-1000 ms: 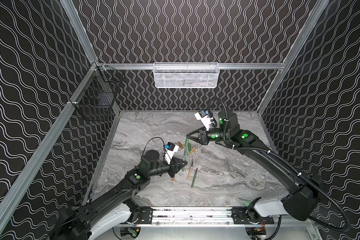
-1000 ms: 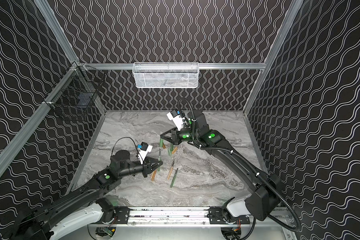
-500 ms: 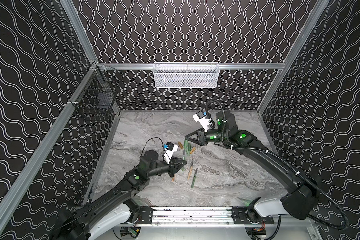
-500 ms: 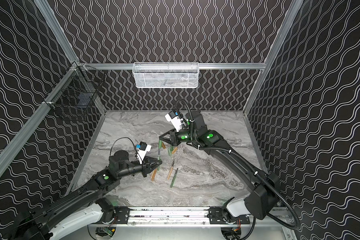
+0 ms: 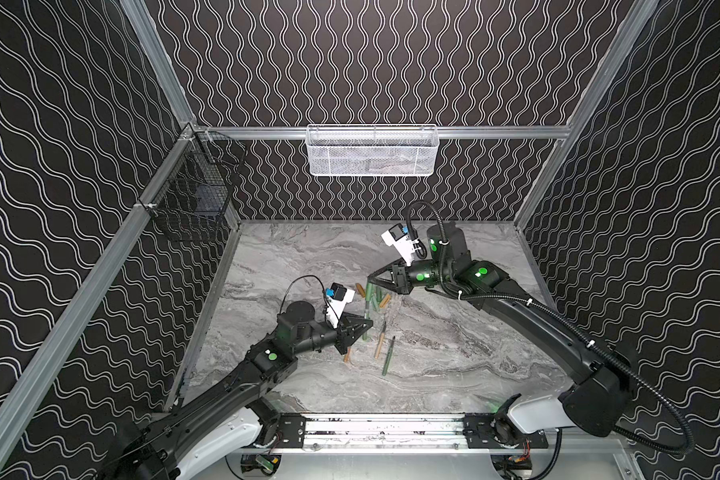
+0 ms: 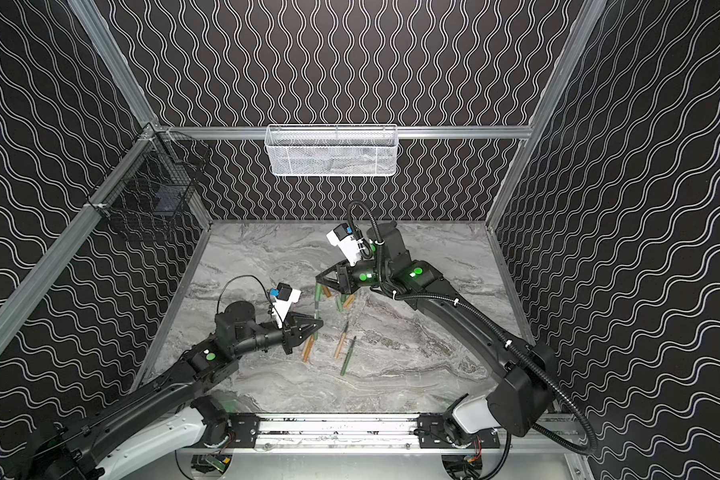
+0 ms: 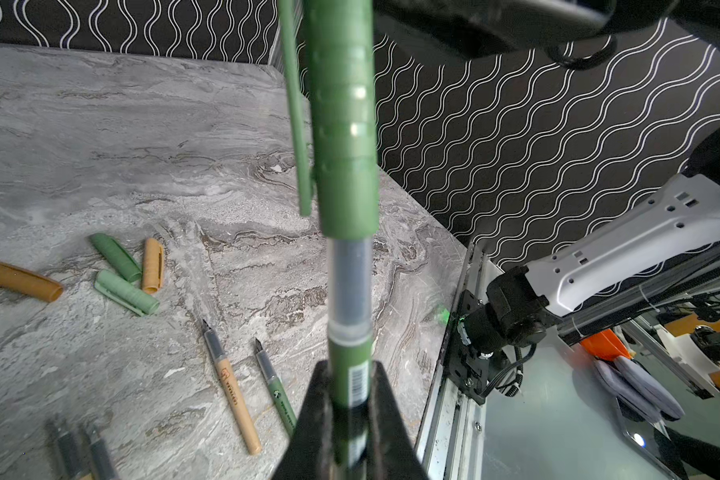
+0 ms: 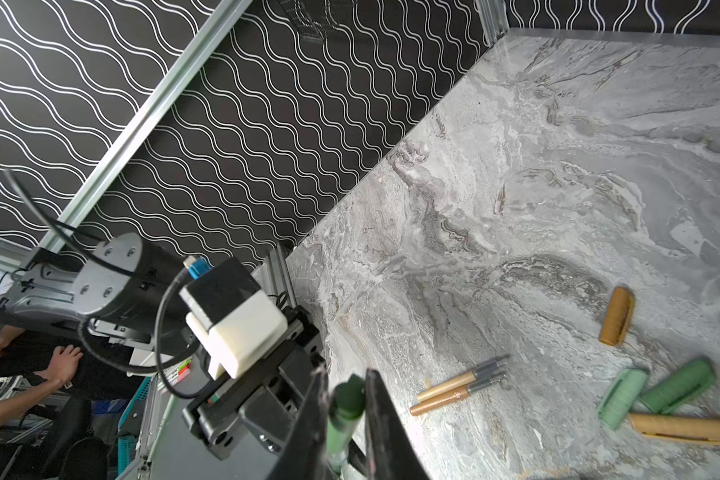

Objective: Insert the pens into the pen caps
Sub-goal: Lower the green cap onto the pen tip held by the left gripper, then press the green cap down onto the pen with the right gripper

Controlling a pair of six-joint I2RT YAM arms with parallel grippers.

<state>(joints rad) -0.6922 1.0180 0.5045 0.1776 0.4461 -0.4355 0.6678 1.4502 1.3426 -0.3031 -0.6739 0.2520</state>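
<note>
Since a second ago the right gripper (image 5: 370, 279) has edged slightly leftward, while the left gripper (image 5: 367, 323) has barely shifted. The left one is clamped on the barrel of a green pen (image 7: 348, 299). The right one is still part open around a green cap (image 7: 344, 124) that sits over the pen's tip, with the grey section below it exposed. Four loose caps (image 7: 125, 292) and four spare pens (image 7: 231, 388) lie mid-table, near the grippers. The bare marble table (image 5: 454, 353) spreads to the right and back, and the pens and caps lie well apart from the walls.
</note>
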